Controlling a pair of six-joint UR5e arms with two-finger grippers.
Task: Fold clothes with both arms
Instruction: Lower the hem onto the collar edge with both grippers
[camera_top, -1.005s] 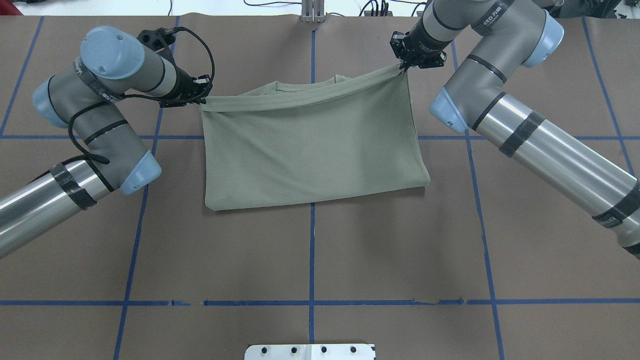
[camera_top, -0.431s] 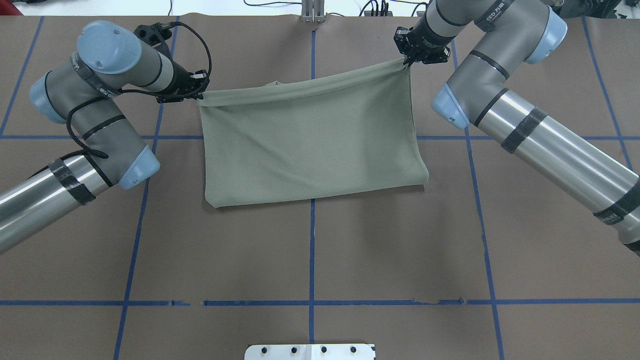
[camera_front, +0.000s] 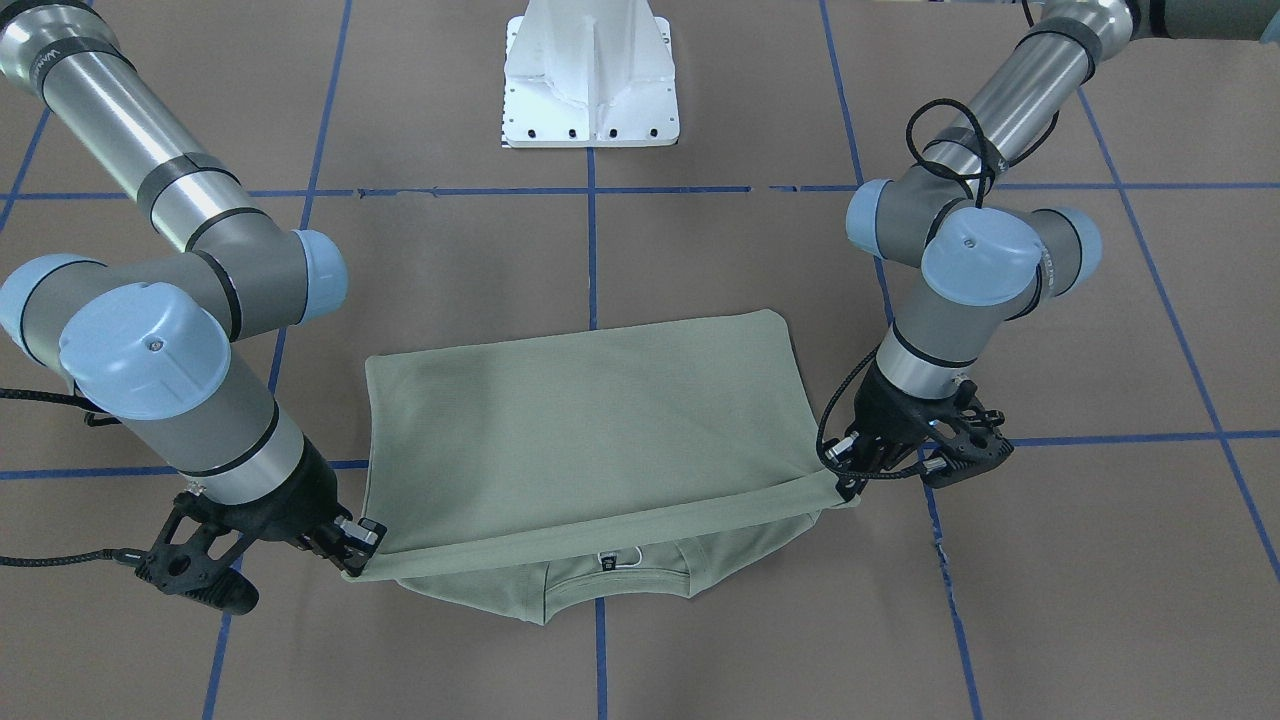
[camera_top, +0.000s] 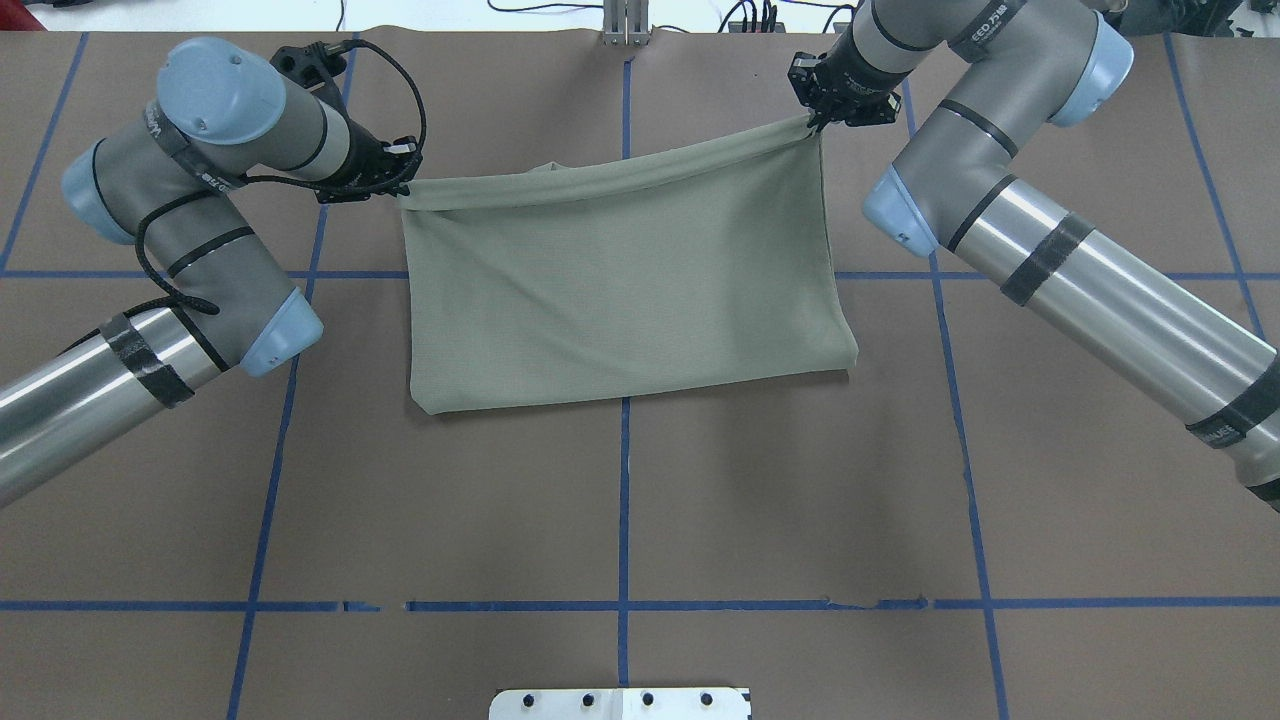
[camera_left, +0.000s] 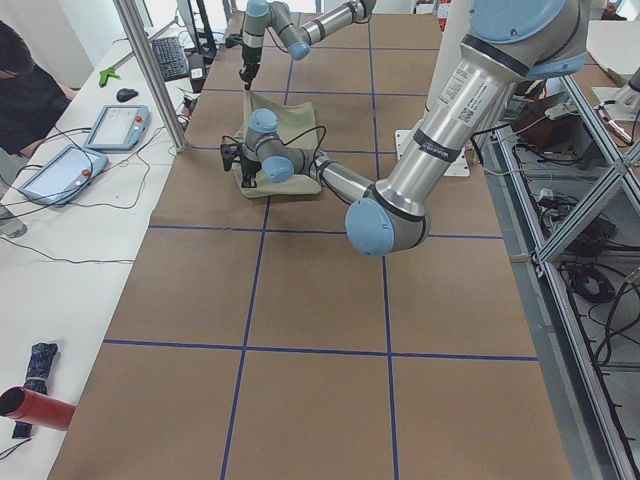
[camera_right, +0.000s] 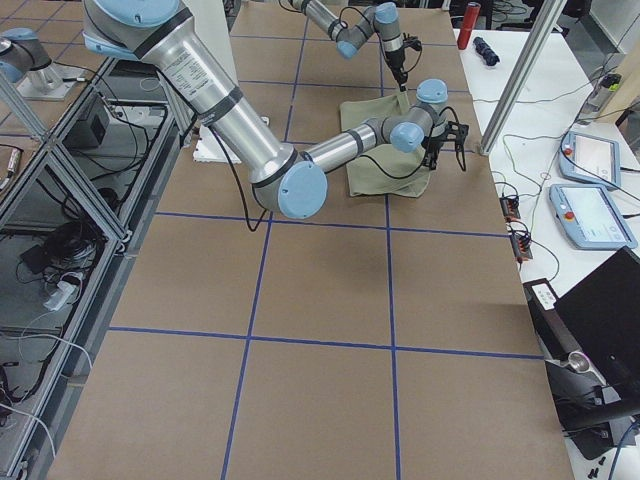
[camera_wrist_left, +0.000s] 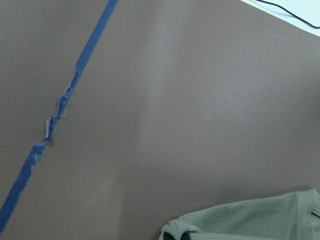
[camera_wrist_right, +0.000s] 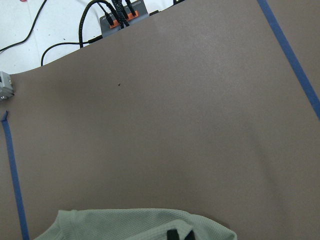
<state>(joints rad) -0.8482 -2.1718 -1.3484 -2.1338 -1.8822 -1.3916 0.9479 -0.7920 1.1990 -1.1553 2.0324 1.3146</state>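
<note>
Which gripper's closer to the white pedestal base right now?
Left. The left gripper pinches the shirt edge slightly closer to the base; the right gripper holds its end farther away.

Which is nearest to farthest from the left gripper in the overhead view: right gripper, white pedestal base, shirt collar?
1. Shirt collar, just right of the left gripper, behind the held edge.
2. Right gripper, across the shirt, view's right.
3. White pedestal base, bottom edge, centre.
</note>
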